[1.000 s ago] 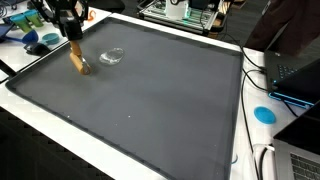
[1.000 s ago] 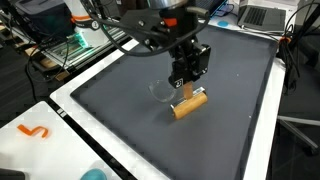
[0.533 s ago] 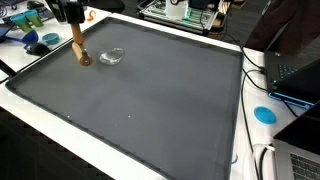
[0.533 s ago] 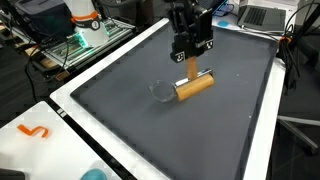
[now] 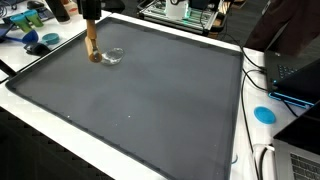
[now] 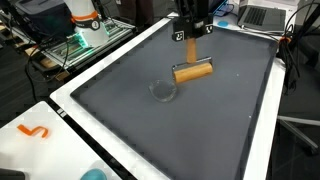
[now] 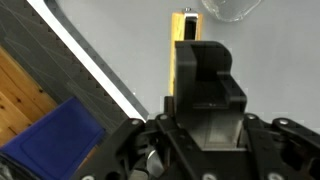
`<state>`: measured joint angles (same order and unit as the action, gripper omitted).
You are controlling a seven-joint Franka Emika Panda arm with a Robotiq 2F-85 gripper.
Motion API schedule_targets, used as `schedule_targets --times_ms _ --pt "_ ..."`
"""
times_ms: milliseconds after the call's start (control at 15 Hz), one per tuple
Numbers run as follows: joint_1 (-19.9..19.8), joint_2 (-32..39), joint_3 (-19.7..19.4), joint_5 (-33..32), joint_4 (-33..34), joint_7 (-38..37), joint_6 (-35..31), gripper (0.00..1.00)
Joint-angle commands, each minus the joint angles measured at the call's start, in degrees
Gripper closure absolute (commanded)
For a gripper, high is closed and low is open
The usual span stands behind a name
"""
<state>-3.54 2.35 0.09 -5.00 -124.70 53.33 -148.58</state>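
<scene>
My gripper (image 6: pixel 192 22) is shut on the thin handle of a wooden tool (image 6: pixel 193 71) with a short cylinder head, and the tool hangs in the air above the dark mat (image 6: pixel 220 120). In an exterior view the gripper (image 5: pixel 90 8) is at the top edge and the wooden tool (image 5: pixel 92 42) hangs down next to a small clear dish (image 5: pixel 115 55). The clear dish (image 6: pixel 162 91) lies on the mat just beside and below the head. The wrist view shows the wooden tool (image 7: pixel 183 30) running forward from the gripper (image 7: pixel 192 50), with the clear dish (image 7: pixel 230 8) at the top edge.
The dark mat (image 5: pixel 140 100) covers a white table (image 5: pixel 60 125). A blue disc (image 5: pixel 264 113), laptops and cables sit at one side. A blue bowl (image 5: pixel 47 40) lies beyond the mat's corner. An orange squiggle (image 6: pixel 33 130) lies on a separate white table.
The gripper has risen and carried the wooden tool up off the mat and across toward the clear dish. The dish has not moved.
</scene>
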Motion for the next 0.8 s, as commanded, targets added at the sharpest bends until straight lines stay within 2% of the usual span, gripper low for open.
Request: schedule_targets --times_ms 0,467,733 --pt "2.1 -3.1 -0.2 -11.5 -3.4 -13.4 1.1 0.76" --pt "4.7 -3.0 1.3 -27.7 -4.9 -33.0 3.9 0.76" --pt "5.9 -1.7 2.3 -33.9 -4.5 -40.8 7.4 0.76"
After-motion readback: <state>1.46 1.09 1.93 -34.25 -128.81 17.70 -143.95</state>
